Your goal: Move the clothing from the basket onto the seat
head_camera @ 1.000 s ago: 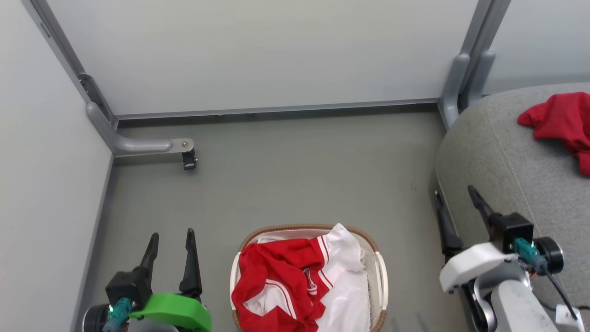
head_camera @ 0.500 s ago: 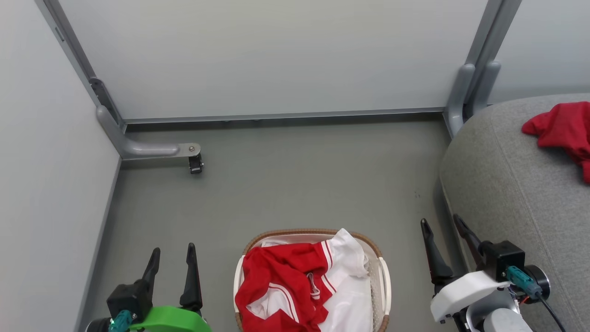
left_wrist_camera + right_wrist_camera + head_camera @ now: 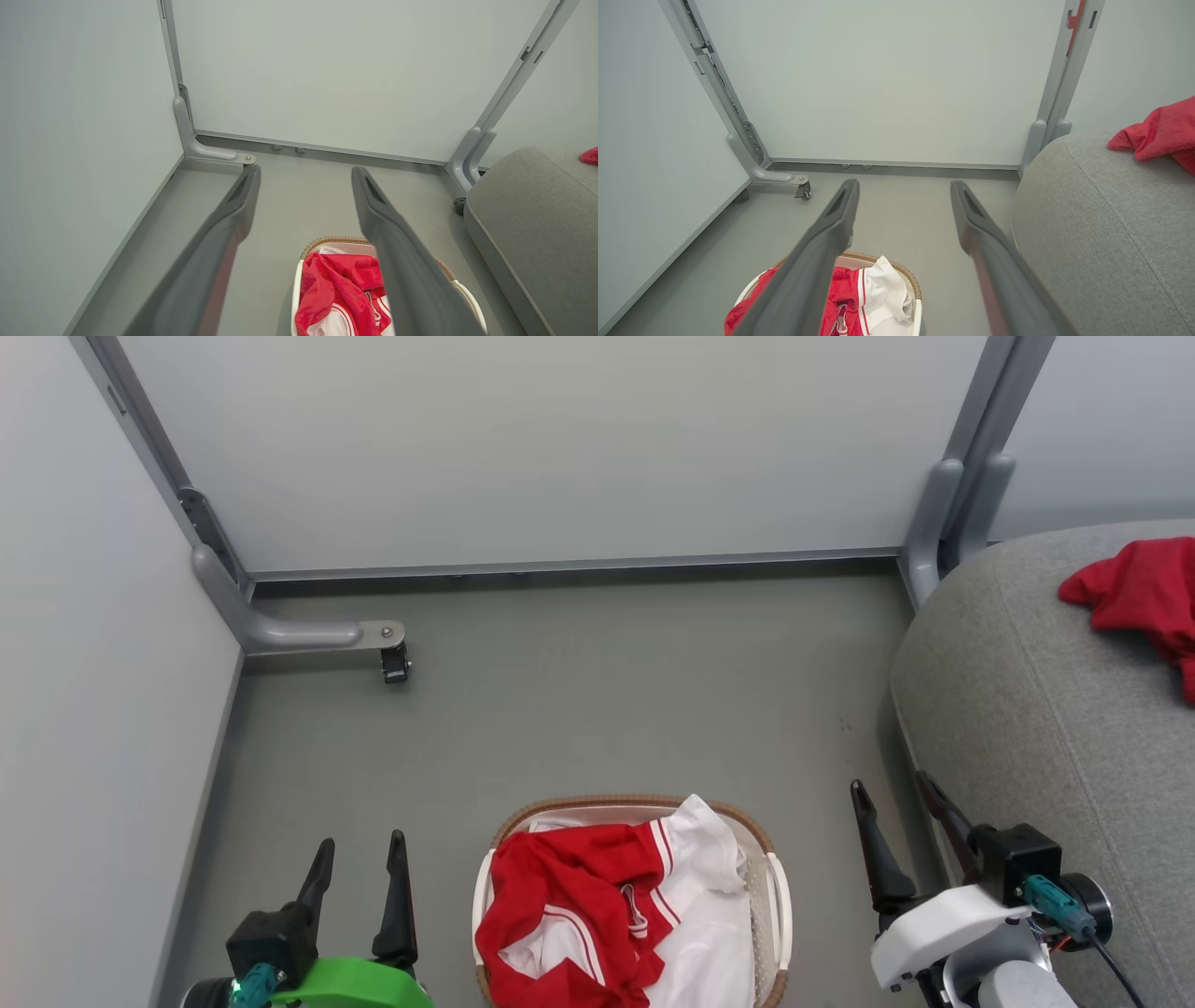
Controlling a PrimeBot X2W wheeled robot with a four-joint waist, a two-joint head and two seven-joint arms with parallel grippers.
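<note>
The white basket (image 3: 774, 896) with its brown rim stands on the floor at the bottom centre, holding red clothing (image 3: 560, 896) with white stripes and white trim. Another red garment (image 3: 1134, 593) lies on the grey seat (image 3: 1027, 709) at the right. My left gripper (image 3: 361, 857) hangs open and empty to the left of the basket. Between basket and seat my right gripper (image 3: 892, 791) is open and empty too. In the left wrist view the basket (image 3: 299, 280) and clothing (image 3: 336, 289) lie below the fingers (image 3: 233, 214). In the right wrist view the clothing (image 3: 850, 284) peeks between the fingers (image 3: 840, 210), with the seat (image 3: 1101, 233) at right.
Pale partition panels close off the back and left, on a grey frame with a caster foot (image 3: 394, 665) at the left and a post (image 3: 943, 513) by the seat. Grey floor (image 3: 607, 709) stretches between basket and back panel.
My right gripper has drawn back from the seat's edge to the floor gap beside the basket. The head camera shifted slightly. In the last half second little differs.
</note>
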